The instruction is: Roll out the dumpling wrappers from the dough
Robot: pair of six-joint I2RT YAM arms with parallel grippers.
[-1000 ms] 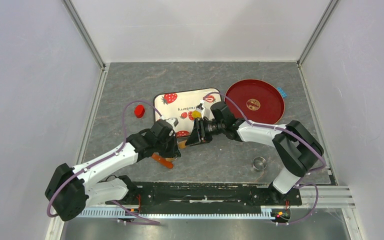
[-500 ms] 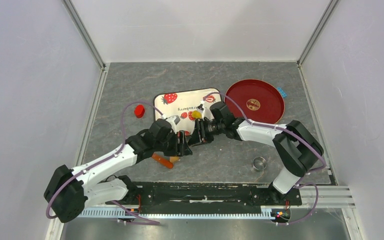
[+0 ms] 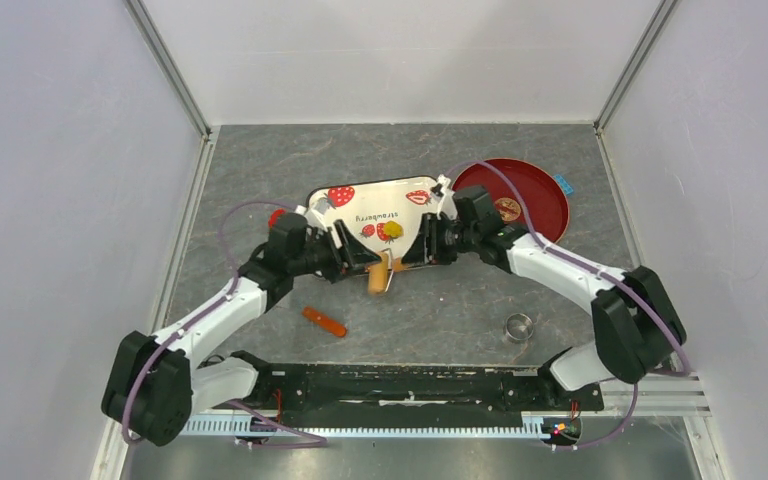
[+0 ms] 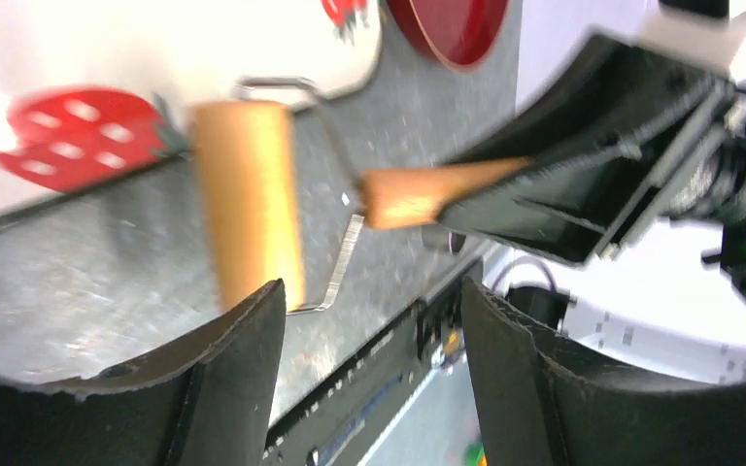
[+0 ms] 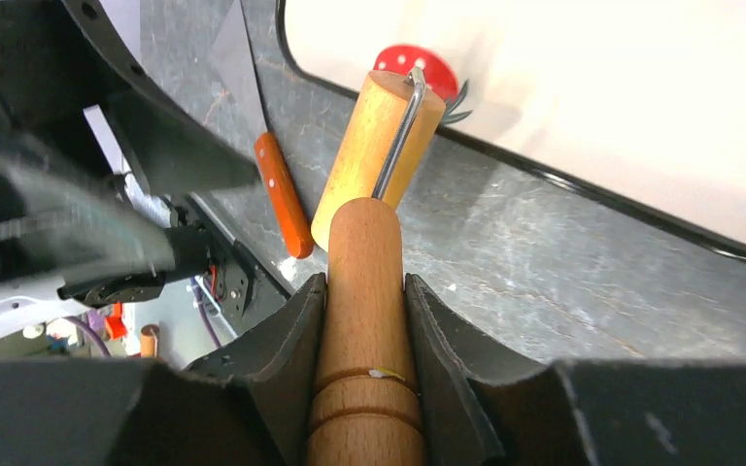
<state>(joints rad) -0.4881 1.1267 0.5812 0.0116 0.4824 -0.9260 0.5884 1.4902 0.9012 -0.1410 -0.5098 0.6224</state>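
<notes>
- Your right gripper (image 5: 364, 282) pinches the wooden roller's handle (image 5: 363, 369) between both fingers. Keep that grip square so the drum does not twist as you push.
- Your left gripper (image 4: 369, 296) is spread with nothing in it, just beside the drum. Hold it out of the rolling path, or use it to steady the tray.
- The drum (image 5: 377, 146) sits at the near rim of the strawberry tray (image 3: 375, 198), short of the dough. Lift it over the rim rather than dragging it.
- The dough (image 3: 391, 231), a small yellow lump, lies on the tray just beyond. Centre the drum on it, press lightly and roll in short strokes.
</notes>
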